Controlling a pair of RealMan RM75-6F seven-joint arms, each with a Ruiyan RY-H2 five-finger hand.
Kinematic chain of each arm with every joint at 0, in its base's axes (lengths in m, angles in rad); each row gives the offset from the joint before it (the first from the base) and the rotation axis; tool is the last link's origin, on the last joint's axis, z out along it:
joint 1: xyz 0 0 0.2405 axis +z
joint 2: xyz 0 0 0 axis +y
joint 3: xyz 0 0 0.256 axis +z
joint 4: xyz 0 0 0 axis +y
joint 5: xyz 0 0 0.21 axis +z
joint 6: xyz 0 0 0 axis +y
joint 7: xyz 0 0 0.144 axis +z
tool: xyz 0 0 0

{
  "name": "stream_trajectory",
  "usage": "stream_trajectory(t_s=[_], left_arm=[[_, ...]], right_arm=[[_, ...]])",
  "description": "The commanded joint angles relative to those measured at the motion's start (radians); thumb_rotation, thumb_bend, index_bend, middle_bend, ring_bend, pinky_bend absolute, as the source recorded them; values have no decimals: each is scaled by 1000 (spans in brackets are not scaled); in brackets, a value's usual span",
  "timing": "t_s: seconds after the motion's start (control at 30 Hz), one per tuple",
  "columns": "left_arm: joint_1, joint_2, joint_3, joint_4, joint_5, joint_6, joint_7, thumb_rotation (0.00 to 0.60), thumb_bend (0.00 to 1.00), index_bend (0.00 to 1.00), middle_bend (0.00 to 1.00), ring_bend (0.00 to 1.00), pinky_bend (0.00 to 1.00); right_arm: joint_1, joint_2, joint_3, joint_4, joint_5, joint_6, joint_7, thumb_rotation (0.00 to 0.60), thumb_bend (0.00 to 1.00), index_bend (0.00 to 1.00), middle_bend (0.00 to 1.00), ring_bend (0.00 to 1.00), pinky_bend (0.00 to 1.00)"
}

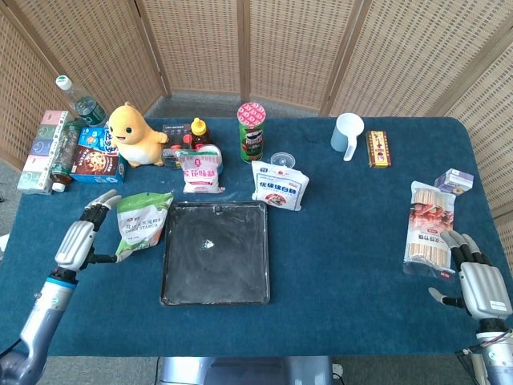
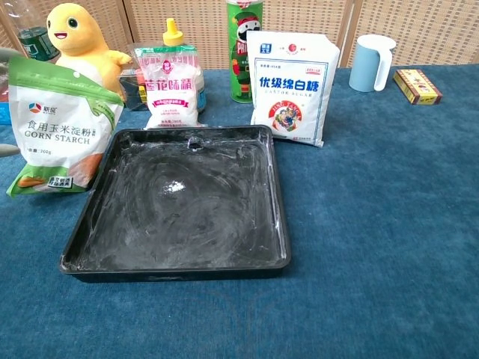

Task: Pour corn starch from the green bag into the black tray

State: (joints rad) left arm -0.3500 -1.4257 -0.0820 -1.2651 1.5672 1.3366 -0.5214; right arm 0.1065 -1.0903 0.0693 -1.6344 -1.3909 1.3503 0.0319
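The green and white corn starch bag [image 1: 143, 220] stands on the blue table just left of the black tray [image 1: 178, 273], its top leaning toward the tray's rim. In the chest view the bag [image 2: 60, 127] faces the camera beside the tray [image 2: 112, 224]. A small fleck of white powder [image 1: 208, 243] lies in the tray, which is smeared white. My left hand [image 1: 80, 239] hovers just left of the bag with fingers spread and holds nothing. My right hand [image 1: 481, 287] hovers open near the table's front right corner.
Behind the tray stand a white sugar bag [image 1: 280, 184], a smaller white bag [image 1: 201, 170], a green can [image 1: 251, 132] and a yellow toy [image 1: 132, 135]. A pale blue cup [image 1: 346, 134] is at the back right. A packet of wooden sticks lies near my right hand.
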Motion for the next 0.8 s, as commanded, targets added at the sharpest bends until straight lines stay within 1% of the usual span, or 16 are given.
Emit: stream_trajectory(t_s=[0.03,0.13,0.23,0.3,0.4,0.53,0.63,0.7,0.8], left_arm=[[17,88,27,-100,62,60,18,600,0,41,0,12,36],[43,160,39,-172,76,99,66,600,0,41,0,12,36],[73,227,39,-223,47,120,143,600,0,41,0,9,36],[121,290,42,-245,-34,121,255,600,0,40,0,2,36],[162,358,56,-340,-120,97,378,600,0,38,0,0,36],[196,404,66,-425,-196,86,472,600,0,38,0,0,36],[227,396,74,-436,-209,127,553,600,0,38,0,0,36],[240,392,81,-440,-210,129,558,600,0,38,0,0,36],[242,399,80,-438,-209,118,547,600,0,38,0,0,36]], right_arm=[[0,2,-1,-2,-1,0,1,600,0,0,0,14,162],[-1,5,-1,-6,-2,2,4,600,0,0,0,15,162],[-3,9,0,-8,-3,4,8,600,0,0,0,15,162],[-7,13,1,-12,-9,18,8,600,0,0,0,14,163],[-12,12,3,-13,-12,35,-11,600,0,0,0,14,163],[-17,-1,11,-4,-23,69,-37,600,0,0,0,14,148],[-26,-39,27,31,-54,143,-79,600,0,0,0,11,125],[-32,-65,35,54,-77,189,-98,600,0,0,0,7,117],[-39,-83,37,68,-100,225,-109,600,0,0,0,6,108]])
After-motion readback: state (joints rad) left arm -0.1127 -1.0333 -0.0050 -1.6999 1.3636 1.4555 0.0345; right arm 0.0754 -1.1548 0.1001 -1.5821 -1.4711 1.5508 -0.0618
